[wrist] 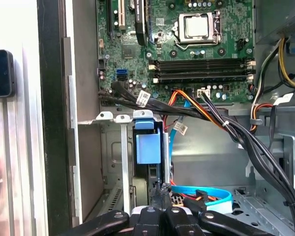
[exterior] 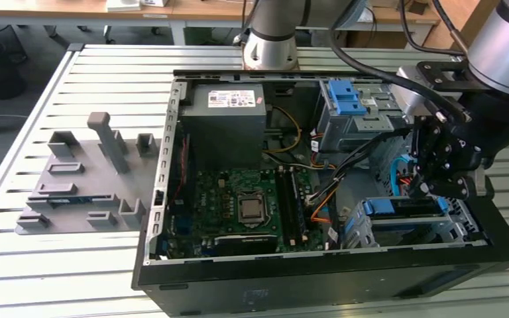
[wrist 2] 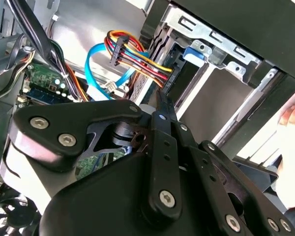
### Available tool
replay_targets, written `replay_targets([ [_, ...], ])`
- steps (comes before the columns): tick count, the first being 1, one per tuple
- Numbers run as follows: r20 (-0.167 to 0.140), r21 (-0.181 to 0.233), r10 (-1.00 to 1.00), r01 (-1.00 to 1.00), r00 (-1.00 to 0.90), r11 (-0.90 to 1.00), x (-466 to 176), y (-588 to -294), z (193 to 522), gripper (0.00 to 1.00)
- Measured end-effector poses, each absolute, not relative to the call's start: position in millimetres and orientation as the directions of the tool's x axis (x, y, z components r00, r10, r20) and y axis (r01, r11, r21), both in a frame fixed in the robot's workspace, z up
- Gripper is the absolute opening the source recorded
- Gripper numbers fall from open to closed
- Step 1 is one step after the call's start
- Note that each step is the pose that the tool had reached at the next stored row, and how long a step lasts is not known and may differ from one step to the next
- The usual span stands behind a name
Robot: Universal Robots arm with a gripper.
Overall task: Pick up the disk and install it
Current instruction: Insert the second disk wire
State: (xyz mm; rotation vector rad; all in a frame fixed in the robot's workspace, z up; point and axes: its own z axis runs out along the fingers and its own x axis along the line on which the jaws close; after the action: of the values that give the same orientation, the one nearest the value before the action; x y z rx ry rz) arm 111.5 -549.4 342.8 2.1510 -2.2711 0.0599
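Note:
The disk (exterior: 403, 207) sits edge-up in the lower metal drive cage (exterior: 453, 228) at the case's front corner, on the exterior view's right; its blue carrier bracket frames a dark strip. In the first wrist view the bracket's blue tab (wrist: 147, 147) stands in the cage slot. My gripper (exterior: 424, 192) hangs just above that cage. Its thin fingertips are shut together in both wrist views (wrist: 161, 191) (wrist 2: 161, 100), right at the disk's edge (wrist 2: 177, 69), with nothing visibly held between them.
Coloured power leads (wrist 2: 132, 54) and a light-blue data cable (wrist: 201, 194) run close by the fingers. Black cable bundles (wrist: 246, 142) cross toward the motherboard (exterior: 246, 205). An upper cage with a blue latch (exterior: 347, 99) and the power supply (exterior: 228, 116) stand behind. A person's hand (wrist 2: 292, 120) is beside the case.

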Motion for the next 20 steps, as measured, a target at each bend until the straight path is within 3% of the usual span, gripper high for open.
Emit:
replay_targets([
  [20, 0.036, -0.019, -0.998, -0.998, -0.055, 0.054, 104.4, -549.3, 359.3, 0.11],
])
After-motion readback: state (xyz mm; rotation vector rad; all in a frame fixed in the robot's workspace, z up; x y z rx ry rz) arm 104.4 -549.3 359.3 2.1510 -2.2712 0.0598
